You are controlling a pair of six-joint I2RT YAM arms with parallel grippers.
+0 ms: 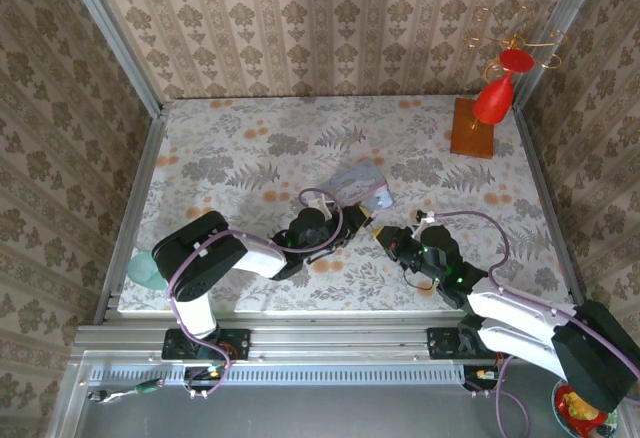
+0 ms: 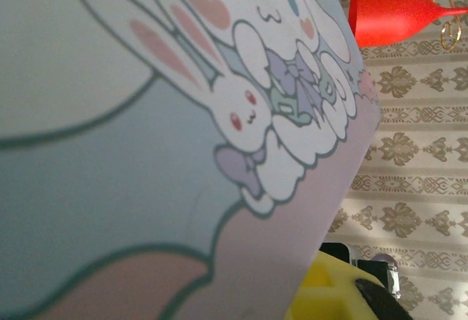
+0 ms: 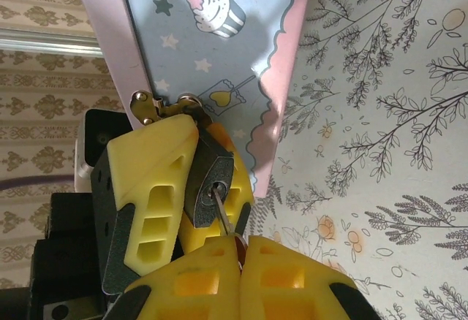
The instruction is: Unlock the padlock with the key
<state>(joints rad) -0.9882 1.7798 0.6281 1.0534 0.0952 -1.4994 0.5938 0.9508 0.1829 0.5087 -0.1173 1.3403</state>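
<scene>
Two grips meet at one lock: your left fingers (image 3: 150, 181) clamp the dark padlock (image 3: 207, 181), hooked on the brass hasp (image 3: 146, 104) of the pastel tin (image 3: 205, 57), while your right fingers (image 3: 197, 283), just below, pinch the key (image 3: 224, 216), its blade in the keyhole.

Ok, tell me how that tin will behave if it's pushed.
Probably stiff: the tin has flat, crisp panels. Likely light, since it stands tilted with the left hand clamping its padlock. Its glossy print suggests it slides easily.
</scene>
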